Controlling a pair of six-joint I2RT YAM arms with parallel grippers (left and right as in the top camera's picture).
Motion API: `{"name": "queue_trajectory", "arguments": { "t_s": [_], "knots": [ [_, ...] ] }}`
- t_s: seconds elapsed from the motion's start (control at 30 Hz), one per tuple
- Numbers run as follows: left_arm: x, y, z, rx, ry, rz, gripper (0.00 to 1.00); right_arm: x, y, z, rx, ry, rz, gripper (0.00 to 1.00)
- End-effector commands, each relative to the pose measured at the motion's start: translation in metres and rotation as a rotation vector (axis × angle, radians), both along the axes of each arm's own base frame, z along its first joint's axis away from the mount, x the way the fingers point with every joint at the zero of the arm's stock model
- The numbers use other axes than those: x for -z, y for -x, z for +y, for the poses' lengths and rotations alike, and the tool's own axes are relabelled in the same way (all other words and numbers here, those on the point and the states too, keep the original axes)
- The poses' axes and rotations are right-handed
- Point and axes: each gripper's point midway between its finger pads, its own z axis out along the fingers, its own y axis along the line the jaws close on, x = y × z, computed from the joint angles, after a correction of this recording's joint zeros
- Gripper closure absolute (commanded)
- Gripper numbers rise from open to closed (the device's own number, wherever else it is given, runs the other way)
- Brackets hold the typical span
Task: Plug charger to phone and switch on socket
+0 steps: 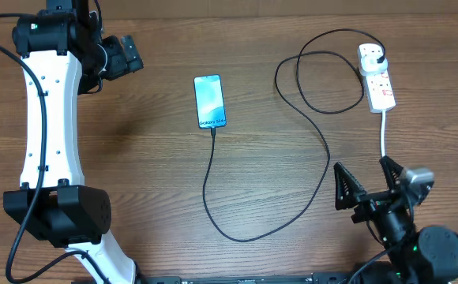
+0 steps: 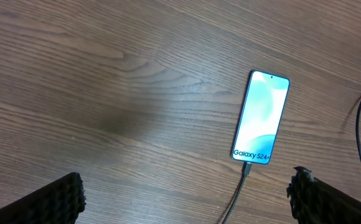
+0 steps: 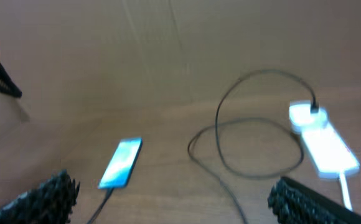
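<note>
The phone (image 1: 210,101) lies face up mid-table, screen lit blue-teal; it also shows in the left wrist view (image 2: 261,117) and the right wrist view (image 3: 121,163). The charger cable (image 1: 324,170) has its tip in the phone's bottom edge (image 2: 246,168), loops across the table, and its black plug sits in the white socket strip (image 1: 376,75), seen again as the strip (image 3: 322,140). My left gripper (image 1: 123,57) is open at the far left, well away from the phone. My right gripper (image 1: 365,183) is open near the front right, below the strip.
The strip's thick white cord (image 1: 384,134) runs toward the front, passing under my right gripper. The left arm's white body (image 1: 51,126) stretches along the table's left side. Bare wood lies between the phone and the left arm.
</note>
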Motion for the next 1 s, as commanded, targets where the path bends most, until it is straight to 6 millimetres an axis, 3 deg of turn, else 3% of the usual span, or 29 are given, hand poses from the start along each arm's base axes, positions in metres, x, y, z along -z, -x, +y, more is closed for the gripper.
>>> {"name": "queue_trajectory", "arguments": {
  "t_s": [0.0, 0.2, 0.47, 0.87, 0.97],
  "knots": [
    [0.006, -0.002, -0.002, 0.001, 0.000, 0.014, 0.00, 0.005, -0.004, -0.006, 0.036, 0.031, -0.099, 0.00],
    [0.005, -0.002, -0.002, 0.001, 0.000, 0.013, 0.00, 0.018, -0.013, -0.006, 0.042, 0.023, -0.210, 0.00],
    [0.006, -0.002, -0.002, 0.001, 0.000, 0.014, 0.00, 0.045, -0.026, -0.006, 0.047, 0.022, -0.233, 0.00],
    [0.005, -0.002, -0.002, 0.001, 0.000, 0.013, 0.00, 0.075, -0.033, -0.008, 0.053, 0.121, -0.204, 0.00],
    [0.006, -0.002, -0.002, 0.001, 0.000, 0.014, 0.01, 0.091, -0.033, -0.008, 0.052, 0.125, -0.138, 0.00]
  ]
}}
